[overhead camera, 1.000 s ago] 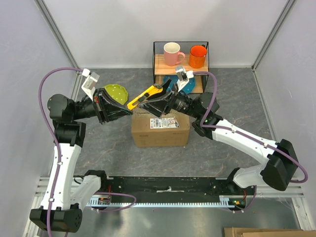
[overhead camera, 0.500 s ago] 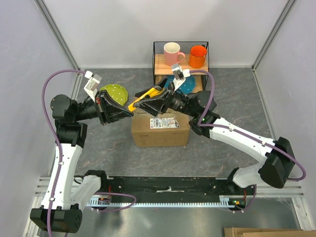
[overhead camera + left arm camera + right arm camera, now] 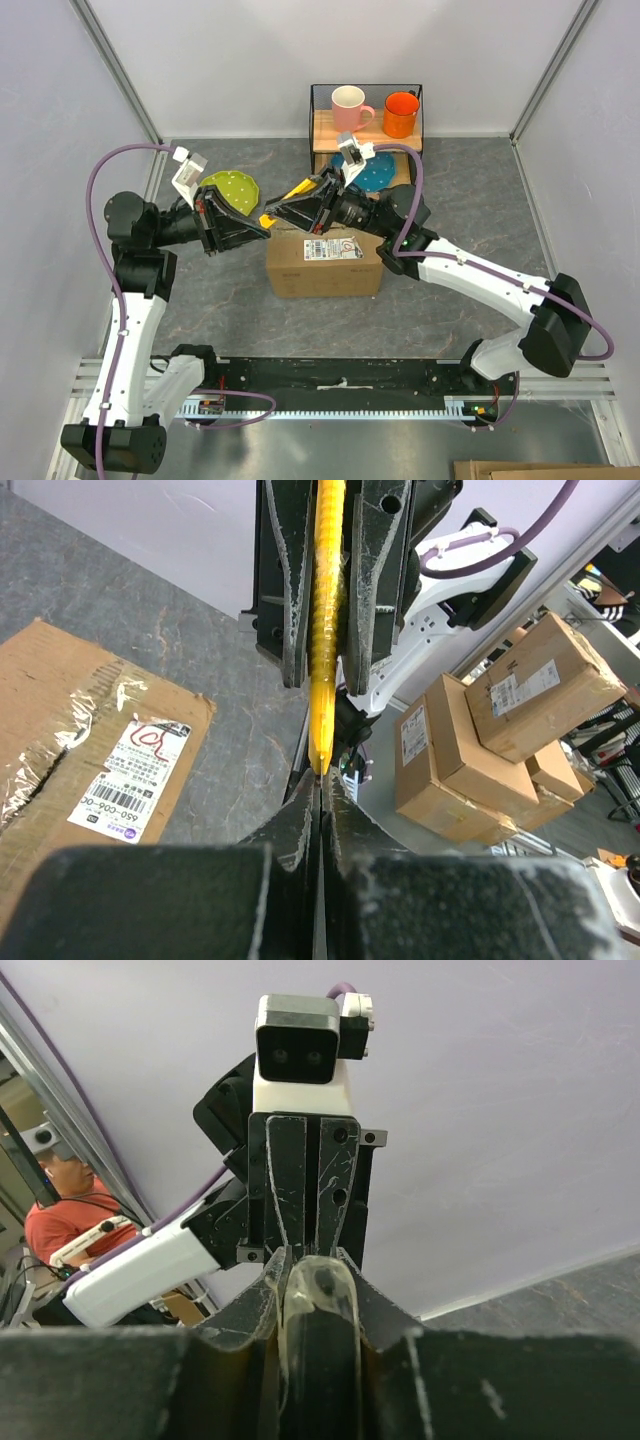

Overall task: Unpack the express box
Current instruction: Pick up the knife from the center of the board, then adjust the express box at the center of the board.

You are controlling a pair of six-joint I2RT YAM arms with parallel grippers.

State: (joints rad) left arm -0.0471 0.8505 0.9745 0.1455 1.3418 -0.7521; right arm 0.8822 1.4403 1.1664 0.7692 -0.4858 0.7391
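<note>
The express box (image 3: 325,268), a brown carton with a white label (image 3: 332,247) and a taped seam, lies shut on the table between the arms; its top also shows in the left wrist view (image 3: 60,710). Above its far edge a yellow utility knife (image 3: 300,189) spans both grippers. My left gripper (image 3: 266,229) is shut on the knife's thin end (image 3: 322,750). My right gripper (image 3: 276,207) grips the knife's body (image 3: 326,620) from the opposite side, jaws pressed on both flanks (image 3: 305,1255). Both wrist cameras look straight at the other gripper.
A wire-framed shelf (image 3: 317,140) at the back holds a pink mug (image 3: 348,108) and an orange mug (image 3: 400,113). A green dotted plate (image 3: 232,187) lies behind the left gripper, a blue plate (image 3: 380,172) on the shelf's lower board. Stacked cartons (image 3: 500,720) stand beyond the table.
My right gripper slid left along the knife and closed on it. The left gripper stayed shut on the knife's end.
</note>
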